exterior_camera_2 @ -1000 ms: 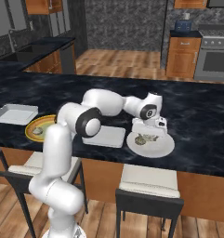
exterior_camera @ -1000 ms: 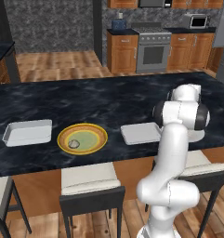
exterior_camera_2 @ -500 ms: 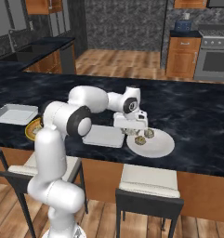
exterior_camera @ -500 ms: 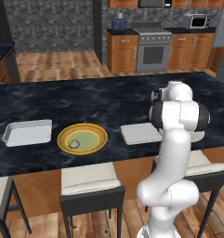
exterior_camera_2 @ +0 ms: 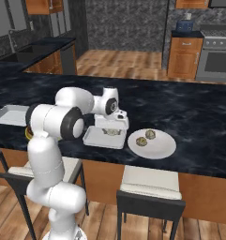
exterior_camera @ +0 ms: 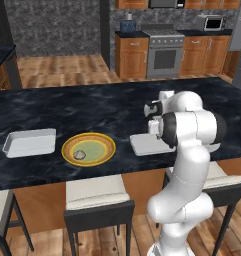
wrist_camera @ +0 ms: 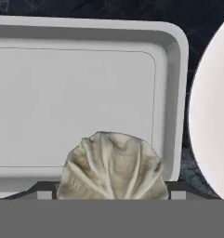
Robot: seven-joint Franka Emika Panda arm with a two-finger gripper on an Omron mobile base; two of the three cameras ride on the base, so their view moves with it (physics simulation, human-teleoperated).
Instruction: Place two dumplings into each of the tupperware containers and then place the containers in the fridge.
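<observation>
We have open dark counter [exterior_camera_2: 194,112] behind and to the right of the white plate [exterior_camera_2: 154,147], wide enough for a hand to pass. The plate lies just beside the near tray [exterior_camera_2: 98,138], a thin strip of counter between them, so little room there; two dumplings [exterior_camera_2: 150,134] sit on it. Above the near tray the gripper [exterior_camera_2: 112,129] hangs low, jaws spread around a dumpling [wrist_camera: 112,168], blocking that tray's right end; its left floor [wrist_camera: 62,102] is bare. The green plate [exterior_camera: 88,149] stands between the two trays, close beside the far tray [exterior_camera: 30,142], with free counter beyond both
</observation>
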